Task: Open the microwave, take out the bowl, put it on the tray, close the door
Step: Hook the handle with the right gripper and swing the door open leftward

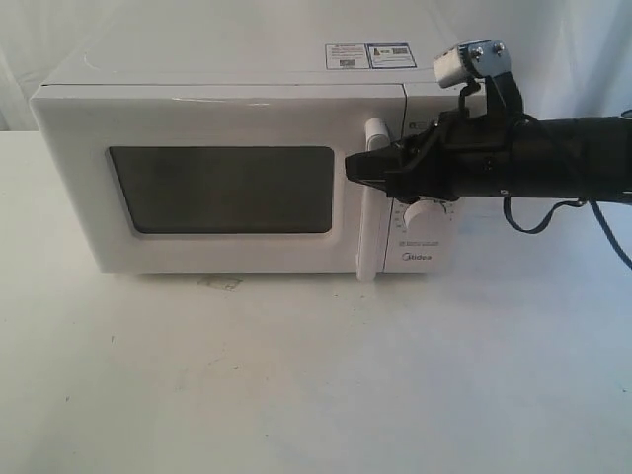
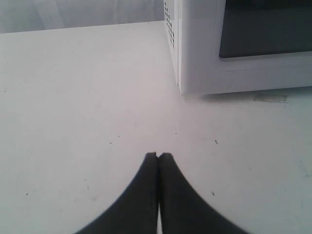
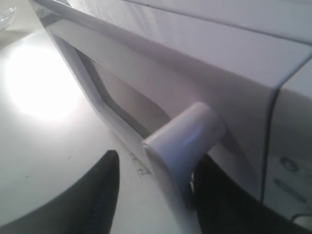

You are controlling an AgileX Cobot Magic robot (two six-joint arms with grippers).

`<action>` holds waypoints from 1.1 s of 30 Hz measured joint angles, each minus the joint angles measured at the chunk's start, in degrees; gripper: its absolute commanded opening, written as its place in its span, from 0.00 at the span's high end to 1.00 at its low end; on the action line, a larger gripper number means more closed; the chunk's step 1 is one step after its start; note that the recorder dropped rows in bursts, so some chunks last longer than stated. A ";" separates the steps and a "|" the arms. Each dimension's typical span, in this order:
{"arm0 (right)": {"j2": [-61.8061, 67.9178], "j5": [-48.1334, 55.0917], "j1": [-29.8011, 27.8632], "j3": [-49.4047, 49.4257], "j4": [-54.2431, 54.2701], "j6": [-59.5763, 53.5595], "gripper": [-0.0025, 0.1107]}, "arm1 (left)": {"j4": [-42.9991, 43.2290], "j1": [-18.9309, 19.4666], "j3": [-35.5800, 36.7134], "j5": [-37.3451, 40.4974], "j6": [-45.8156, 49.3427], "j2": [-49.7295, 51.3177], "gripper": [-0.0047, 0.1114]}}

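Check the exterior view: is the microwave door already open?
No: the door sits flush against the front of the microwave, and the right gripper is only at the handle.

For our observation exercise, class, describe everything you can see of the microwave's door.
The door is a wide white front panel, plastic-looking and glossy, covering most of the microwave front. It holds a dark rounded-rectangle window and, at its edge on the right of the exterior view, a vertical white bar handle. It stands upright and shut, flush with the body. The right gripper straddles the handle's upper part, its jaws either side; a gap shows on one side.
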 measured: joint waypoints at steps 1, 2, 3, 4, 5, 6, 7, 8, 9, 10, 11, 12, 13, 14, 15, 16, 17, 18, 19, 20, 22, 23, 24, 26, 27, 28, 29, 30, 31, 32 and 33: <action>0.00 -0.24 0.00 0.00 0.13 0.44 0.69 | 0.00 0.00 0.00 0.00 0.00 0.00 0.96; 0.00 -0.35 0.09 0.00 0.27 0.75 0.63 | 0.00 0.00 0.00 0.00 0.00 0.00 0.96; 0.00 -0.35 0.09 0.00 0.37 0.84 0.58 | 0.00 0.00 0.00 0.00 0.00 0.00 0.96; 0.00 -0.35 0.09 0.00 0.37 0.97 0.55 | 0.00 0.00 0.00 0.00 0.00 0.00 0.96; 0.00 -0.35 0.09 0.00 0.41 1.09 0.54 | 0.00 0.00 0.00 0.00 0.00 0.00 0.96; 0.00 0.06 0.09 0.00 0.41 1.09 0.54 | 0.00 0.00 0.00 0.00 0.00 0.00 0.96; 0.00 0.32 0.09 -0.09 0.41 1.09 0.56 | 0.00 0.00 0.00 0.00 0.00 0.00 0.96; 0.00 0.32 0.09 -0.09 0.41 1.09 0.59 | 0.00 0.00 0.00 0.00 0.00 0.00 0.96; 0.00 0.32 0.09 -0.09 0.41 1.09 0.64 | 0.00 0.00 0.00 0.00 0.00 0.00 0.96; 0.00 0.19 0.09 -0.09 0.41 1.09 0.70 | 0.00 0.00 0.00 0.00 0.00 0.00 0.96; 0.00 -0.06 0.09 -0.09 0.41 1.09 0.74 | 0.00 0.00 0.00 0.00 0.00 0.00 0.96; 0.00 -0.36 0.09 -0.09 0.53 1.37 0.80 | 0.00 0.00 0.00 0.00 0.00 0.00 0.96; 0.00 -0.48 0.09 -0.09 0.67 1.62 0.86 | 0.00 0.00 0.00 0.00 0.00 0.00 0.96; 0.00 -0.48 0.09 -0.09 0.66 1.76 0.91 | 0.00 0.00 0.00 0.00 0.00 0.00 0.96; 0.00 -0.48 0.09 -0.09 0.77 1.76 0.98 | 0.00 0.00 0.00 0.00 0.00 0.00 0.96; 0.00 -0.58 0.09 -0.09 0.77 1.87 0.98 | 0.00 0.00 0.00 0.00 0.00 0.00 0.96; 0.00 -0.58 0.09 -0.09 0.77 1.87 0.98 | 0.00 0.00 0.00 0.00 0.00 0.00 0.96; 0.00 -0.71 0.09 -0.09 0.87 1.87 0.98 | 0.00 0.00 0.00 0.00 0.00 0.00 0.96; 0.00 -0.71 0.09 -0.09 0.87 1.87 0.98 | 0.00 0.00 0.00 0.00 0.00 0.00 0.96; 0.00 -1.11 0.09 -0.09 0.98 1.87 0.98 | 0.00 0.00 0.00 0.00 0.00 0.00 0.96; 0.00 -1.64 0.09 -0.09 1.08 1.87 0.98 | 0.00 0.00 0.00 0.00 0.00 0.00 0.96; 0.00 -1.94 0.09 -0.09 1.21 1.87 0.98 | 0.00 0.00 0.00 0.00 0.00 0.00 0.96; 0.00 -2.35 0.09 -0.09 1.49 2.11 0.98 | 0.00 0.00 0.00 0.00 0.00 0.00 0.96; 0.00 -2.13 0.09 -0.09 1.49 2.11 0.98 | 0.00 0.00 0.00 0.00 0.00 0.00 0.96; 0.00 -1.61 0.09 -0.09 1.49 2.11 0.98 | 0.00 0.00 0.00 0.00 0.00 0.00 0.96; 0.00 -1.25 0.09 -0.09 1.49 2.11 0.98 | 0.00 0.00 0.00 0.00 0.00 0.00 0.96; 0.00 -0.97 0.09 -0.09 1.49 2.44 0.98 | 0.00 0.00 0.00 0.00 0.00 0.00 0.96; 0.00 -0.48 0.09 -0.09 1.49 2.62 0.98 | 0.00 0.00 0.00 0.00 0.00 0.00 0.96; 0.10 -0.09 0.09 -0.09 1.57 2.73 0.98 | 0.00 0.00 0.00 0.00 0.00 0.00 0.96; 0.20 0.22 0.09 -0.09 1.72 2.86 0.98 | 0.00 0.00 0.00 0.00 0.00 0.00 0.96; 0.21 0.58 -0.02 -0.09 1.85 2.86 0.98 | 0.00 0.00 0.00 0.00 0.00 0.00 0.96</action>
